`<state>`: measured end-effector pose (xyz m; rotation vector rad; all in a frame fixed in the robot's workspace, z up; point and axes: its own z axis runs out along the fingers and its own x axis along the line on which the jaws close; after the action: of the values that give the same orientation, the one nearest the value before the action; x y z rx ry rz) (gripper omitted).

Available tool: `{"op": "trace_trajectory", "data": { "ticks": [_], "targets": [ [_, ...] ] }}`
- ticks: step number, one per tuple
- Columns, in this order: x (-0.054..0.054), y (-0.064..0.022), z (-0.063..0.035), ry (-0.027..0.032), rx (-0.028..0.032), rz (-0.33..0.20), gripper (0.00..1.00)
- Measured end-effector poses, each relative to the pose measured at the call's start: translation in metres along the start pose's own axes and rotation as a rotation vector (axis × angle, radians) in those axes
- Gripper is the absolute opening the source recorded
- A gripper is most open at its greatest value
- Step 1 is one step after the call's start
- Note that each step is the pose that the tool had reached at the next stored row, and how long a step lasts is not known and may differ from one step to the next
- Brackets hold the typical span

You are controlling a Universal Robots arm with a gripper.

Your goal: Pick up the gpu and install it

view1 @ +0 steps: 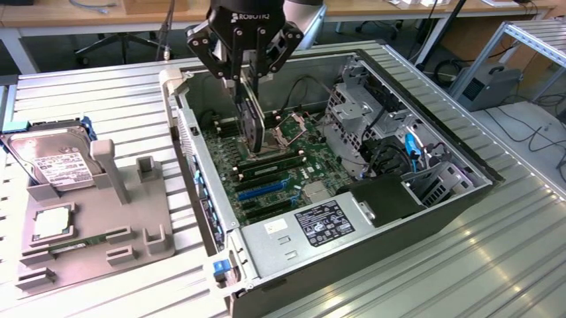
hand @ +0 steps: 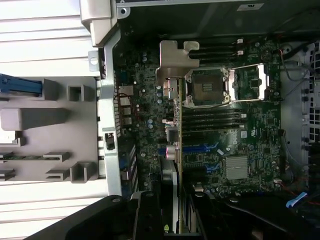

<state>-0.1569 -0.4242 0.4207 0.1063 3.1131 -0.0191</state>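
Edgewise, gpu (view1: 251, 126) within end effector (view1: 245, 81)

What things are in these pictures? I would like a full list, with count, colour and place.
table: one, silvery, ribbed, under everything
computer case: one, dark, open, on the table
motherboard: one, green, inside the case
holder: one, grey, the exterior view's left
hard drive: one, silver, standing in the holder
memory stick: one, green, lying in the holder
gpu: one, black, on edge above the motherboard
gripper: one, black, closed on the gpu
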Motion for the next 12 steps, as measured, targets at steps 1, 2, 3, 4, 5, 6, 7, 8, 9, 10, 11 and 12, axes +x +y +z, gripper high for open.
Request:
{"op": "trace_trajectory", "data": {
  "ticks": [1,2,3,4,5,6,7,8,9,10,11,12],
  "targets": [
    [-0.001,0.0001,0.0003,0.0,0.0004,0.0,0.27],
    [-0.002,0.0001,0.0006,0.0,0.0007,0.0,0.27],
    [-0.003,0.0002,0.001,-0.0001,0.0011,0.0,0.27],
    [-0.004,0.0003,0.0013,-0.0001,0.0015,0.0,0.27],
    [-0.005,0.0004,0.0017,-0.0001,0.0018,0.0,0.27],
    [-0.006,0.0005,0.002,-0.0002,0.0021,0.0,0.27],
    [-0.007,0.0005,0.0023,-0.0002,0.0024,0.0,0.27],
    [-0.008,0.0006,0.0027,-0.0003,0.0026,0.0,0.27],
    [-0.01,0.0007,0.003,-0.0002,0.003,0.0,0.27],
    [-0.011,0.0008,0.0034,-0.0003,0.0034,0.0,0.27],
    [-0.012,0.0009,0.0038,-0.0002,0.0037,0.0,0.27],
    [-0.013,0.001,0.0042,-0.0003,0.0039,0.0,0.27]
  ]
}}
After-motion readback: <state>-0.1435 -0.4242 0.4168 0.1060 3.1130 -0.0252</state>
